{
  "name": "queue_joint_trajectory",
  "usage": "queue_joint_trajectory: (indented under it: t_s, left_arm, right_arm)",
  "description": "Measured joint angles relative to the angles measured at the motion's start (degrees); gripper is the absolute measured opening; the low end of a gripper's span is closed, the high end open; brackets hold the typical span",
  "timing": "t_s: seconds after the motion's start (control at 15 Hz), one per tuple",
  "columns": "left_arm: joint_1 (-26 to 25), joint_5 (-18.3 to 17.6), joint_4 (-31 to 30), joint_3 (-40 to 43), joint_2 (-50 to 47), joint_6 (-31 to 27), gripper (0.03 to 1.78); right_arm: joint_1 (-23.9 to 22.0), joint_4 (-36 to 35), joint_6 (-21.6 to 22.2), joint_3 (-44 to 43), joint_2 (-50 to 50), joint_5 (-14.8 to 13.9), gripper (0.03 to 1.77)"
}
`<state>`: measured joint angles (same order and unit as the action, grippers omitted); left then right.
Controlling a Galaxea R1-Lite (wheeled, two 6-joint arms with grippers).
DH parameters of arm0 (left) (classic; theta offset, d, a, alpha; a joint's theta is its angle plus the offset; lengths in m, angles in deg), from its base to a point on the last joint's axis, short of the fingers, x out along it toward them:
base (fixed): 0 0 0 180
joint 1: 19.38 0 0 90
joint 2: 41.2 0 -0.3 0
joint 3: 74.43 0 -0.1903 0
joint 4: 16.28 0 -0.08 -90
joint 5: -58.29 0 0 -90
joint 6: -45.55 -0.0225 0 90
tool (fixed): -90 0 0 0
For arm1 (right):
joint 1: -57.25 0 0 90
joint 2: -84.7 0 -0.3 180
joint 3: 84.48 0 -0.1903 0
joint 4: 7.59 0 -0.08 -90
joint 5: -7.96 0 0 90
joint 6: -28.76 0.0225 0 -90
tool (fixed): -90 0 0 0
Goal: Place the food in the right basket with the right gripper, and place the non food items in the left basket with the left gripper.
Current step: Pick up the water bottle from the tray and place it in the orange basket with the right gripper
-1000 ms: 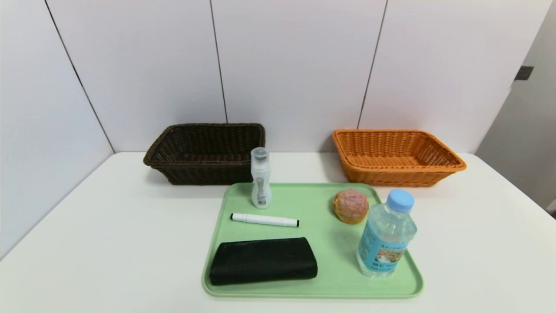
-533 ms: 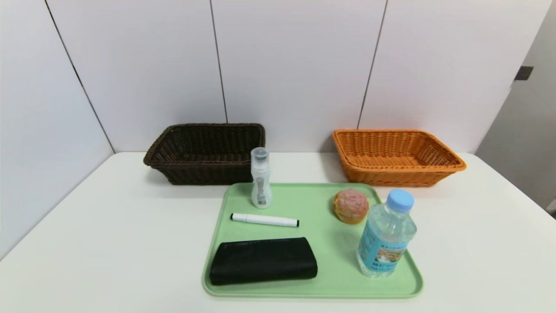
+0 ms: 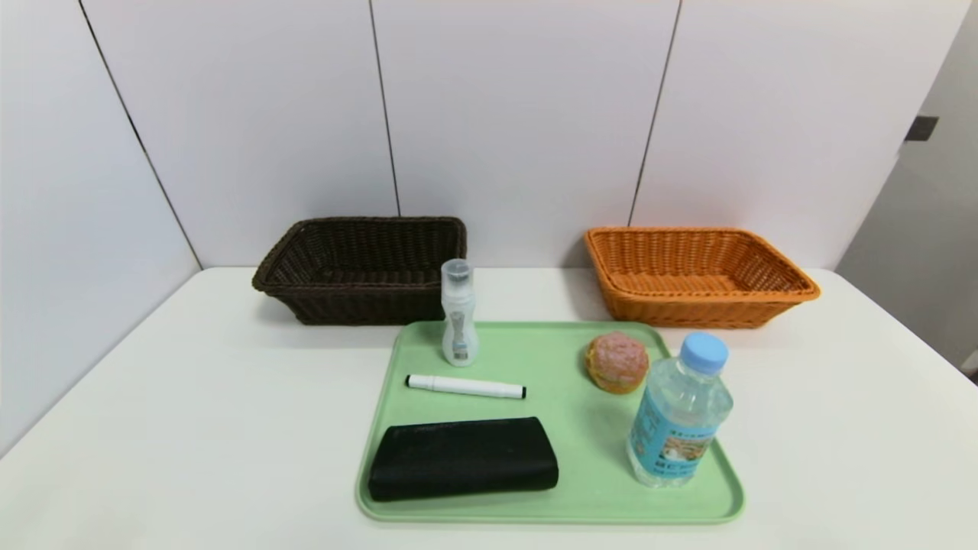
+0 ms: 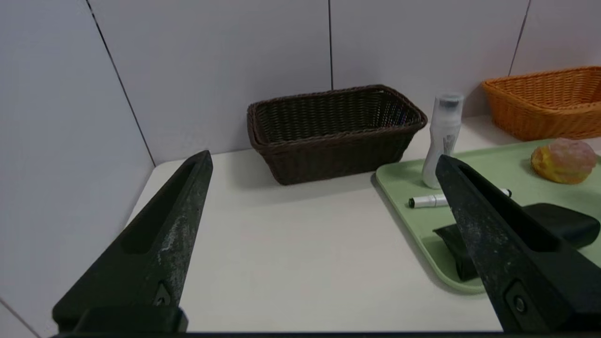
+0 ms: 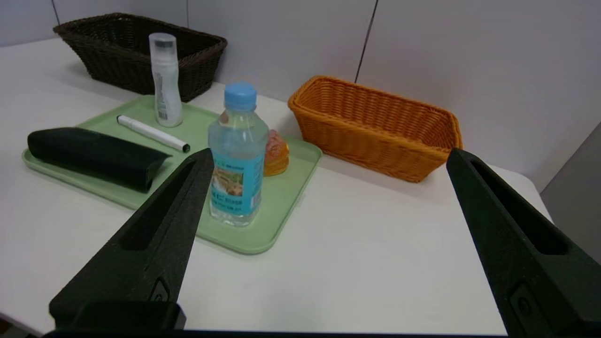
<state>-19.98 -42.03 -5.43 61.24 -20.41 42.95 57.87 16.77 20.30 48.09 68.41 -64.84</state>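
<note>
While nothing's been picked up yet, the head view shows a green tray [image 3: 718, 496] on the white table [image 3: 191, 428] holding a black pouch [image 3: 462, 458], marker [image 3: 464, 386], small white bottle [image 3: 459, 321], pink bun [image 3: 616, 362] and water bottle [image 3: 680, 412]; brown basket [image 3: 359, 267] and orange basket [image 3: 699, 275] sit behind. Left wrist: left claw [image 4: 324, 164] spread wide above bare table. Right wrist: right claw [image 5: 328, 157] spread too, over the open table beside the tray.
</note>
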Motion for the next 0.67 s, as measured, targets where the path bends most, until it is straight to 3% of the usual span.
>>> queue_joint_trajectory:
  t_s: [0.33,0.67]
  left_arm:
    - [0.00,0.02,-10.67,-0.94,12.70,0.38,1.69]
    - [0.20,-0.63,-16.52,-5.05,27.81,-0.04,1.69]
  right_arm:
    - [0.28,-11.84,0.17,-4.05,-15.02,0.71,1.71]
    - [0.45,-13.99,0.20,-8.68,-26.27,1.67,1.71]
